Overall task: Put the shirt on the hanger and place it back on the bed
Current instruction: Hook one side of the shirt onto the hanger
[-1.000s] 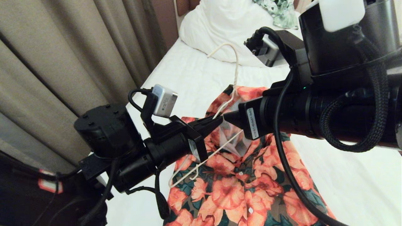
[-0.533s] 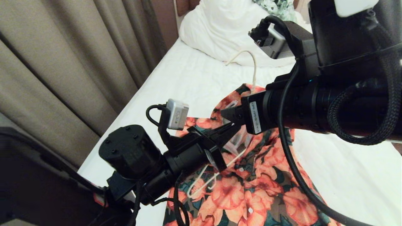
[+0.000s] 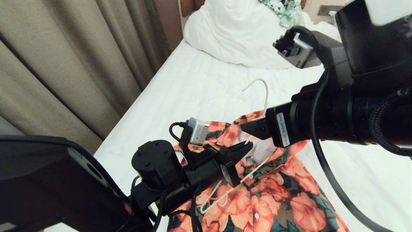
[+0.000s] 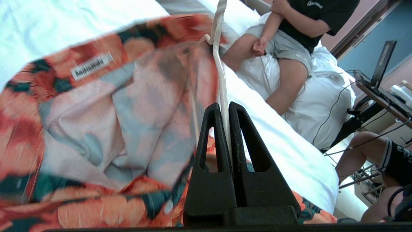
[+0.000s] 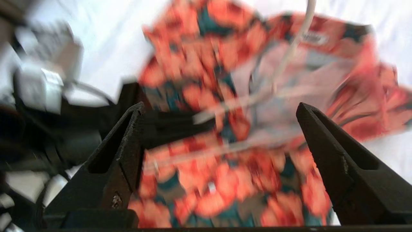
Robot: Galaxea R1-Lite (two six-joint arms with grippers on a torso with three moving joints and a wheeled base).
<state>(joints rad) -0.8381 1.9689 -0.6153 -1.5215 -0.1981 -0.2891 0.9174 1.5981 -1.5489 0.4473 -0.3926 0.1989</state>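
On the left hang beige curtains (image 3: 80, 58); beside them stretches the single bed with its plain white sheet (image 3: 193, 90), a plump white pillow (image 3: 238, 35) at its head.

My left claw (image 3: 246, 147) is clamped tight on the thin cream-white wire hanger (image 4: 222, 80); the wrist view shows the wire pinched between my two black fingers (image 4: 210, 129), running up out of the grip. The hanger sits inside the neck opening of the short-sleeved shirt with big orange-pink flowers on dark green and brown (image 3: 273, 193), one sloped arm showing against the pale inside of the back panel, its curved hook poking out past the collar toward the pillow. One hanger end pokes out bare on the near shoulder, so I judge the shirt only partly seated.

The shirt lies spread on the sheet, front up, white buttons down the placket, woven label at the collar.

To do this well, I should keep my left grip firm and the hanger level, so the shoulders do not slide off the wire.

My right claw (image 5: 219, 135) hovers just above the collar, jaws spread wide, holding nothing. It could tug the loose shoulder over the exposed wire end.

On the far right, a person sits on a second white bed (image 4: 309, 96).
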